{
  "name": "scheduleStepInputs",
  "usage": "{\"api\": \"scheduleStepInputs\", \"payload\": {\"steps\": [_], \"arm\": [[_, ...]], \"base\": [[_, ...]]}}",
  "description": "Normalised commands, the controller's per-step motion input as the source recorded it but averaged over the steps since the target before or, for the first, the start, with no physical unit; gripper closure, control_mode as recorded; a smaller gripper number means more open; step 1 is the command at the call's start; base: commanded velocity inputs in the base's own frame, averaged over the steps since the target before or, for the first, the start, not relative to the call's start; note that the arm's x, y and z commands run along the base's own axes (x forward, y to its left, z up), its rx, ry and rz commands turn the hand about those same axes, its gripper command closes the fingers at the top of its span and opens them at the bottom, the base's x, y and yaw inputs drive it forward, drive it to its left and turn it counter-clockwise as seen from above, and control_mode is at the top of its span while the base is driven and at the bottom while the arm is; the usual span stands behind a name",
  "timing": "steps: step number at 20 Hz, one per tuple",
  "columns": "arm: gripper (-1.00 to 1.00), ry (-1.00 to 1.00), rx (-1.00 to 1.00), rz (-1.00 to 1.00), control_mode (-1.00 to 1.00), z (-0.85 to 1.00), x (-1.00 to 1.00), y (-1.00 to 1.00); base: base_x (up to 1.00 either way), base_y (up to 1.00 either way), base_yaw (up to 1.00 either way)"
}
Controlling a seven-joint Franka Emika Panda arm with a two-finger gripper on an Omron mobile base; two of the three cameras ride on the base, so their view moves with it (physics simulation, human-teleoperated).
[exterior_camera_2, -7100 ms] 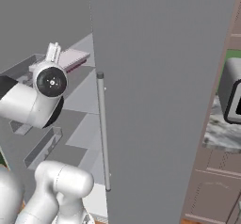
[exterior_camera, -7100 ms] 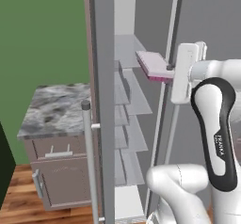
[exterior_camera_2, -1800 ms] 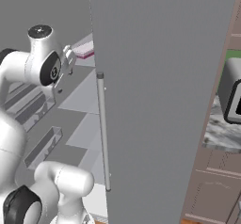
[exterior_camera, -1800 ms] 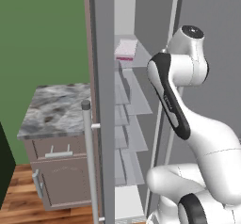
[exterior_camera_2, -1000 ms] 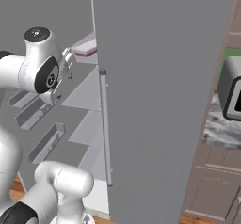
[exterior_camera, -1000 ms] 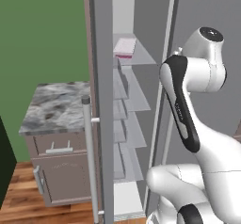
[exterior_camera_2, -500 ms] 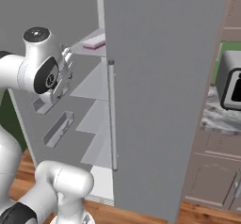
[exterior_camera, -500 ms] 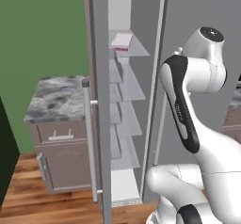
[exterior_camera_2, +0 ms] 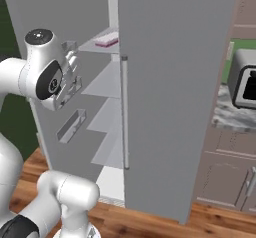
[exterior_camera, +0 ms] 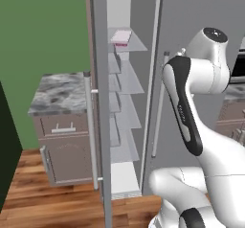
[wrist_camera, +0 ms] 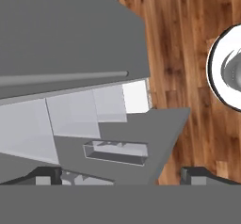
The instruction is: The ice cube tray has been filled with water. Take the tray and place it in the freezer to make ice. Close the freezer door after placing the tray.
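Observation:
The ice cube tray [exterior_camera: 120,36] lies flat on the top shelf of the freezer [exterior_camera: 128,81], pale pink with a magenta edge, also seen as a thin slab [exterior_camera_2: 106,40] in the right base view. The freezer door [exterior_camera: 100,102] stands wide open, edge-on, its silver bar handle [exterior_camera: 89,126] facing outward. My gripper [wrist_camera: 121,175] is open and holds nothing; its fingertips [wrist_camera: 47,173] sit far apart. It hangs outside the freezer, looking down on the door's inner bin [wrist_camera: 115,152]. My arm's wrist [exterior_camera_2: 47,77] is beside the open door's inner side.
The closed right fridge door [exterior_camera_2: 170,82] with its bar handle [exterior_camera_2: 124,112] fills the middle. A marble counter over cabinets [exterior_camera: 60,95] stands left of the fridge. A toaster [exterior_camera_2: 245,79] sits on the counter at right. Wood floor [wrist_camera: 174,35] lies below.
The gripper let go of the tray on the top shelf and drew back out of the freezer. The whole picture has shifted, so the base moved back from the fridge.

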Motion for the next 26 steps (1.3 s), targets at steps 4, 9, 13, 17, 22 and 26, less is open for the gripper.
{"api": "scheduleStepInputs", "payload": {"steps": [4,9,13,17,22,26], "arm": [[-1.00,0.00,0.00,0.00,1.00,0.00,0.00,0.00],[-1.00,0.00,0.00,0.00,1.00,0.00,0.00,0.00],[-1.00,0.00,0.00,0.00,-1.00,0.00,-0.05,0.00],[-1.00,0.00,0.00,0.00,-1.00,0.00,-0.02,0.00],[-1.00,0.00,0.00,0.00,-1.00,0.00,-0.10,0.00],[-1.00,0.00,0.00,0.02,-1.00,0.00,-0.31,0.00]], "base": [[-0.44,0.00,0.00],[-0.39,0.00,0.00],[-0.06,0.00,0.00],[0.00,0.00,0.00],[0.00,0.00,0.00],[0.00,0.00,0.00]]}}
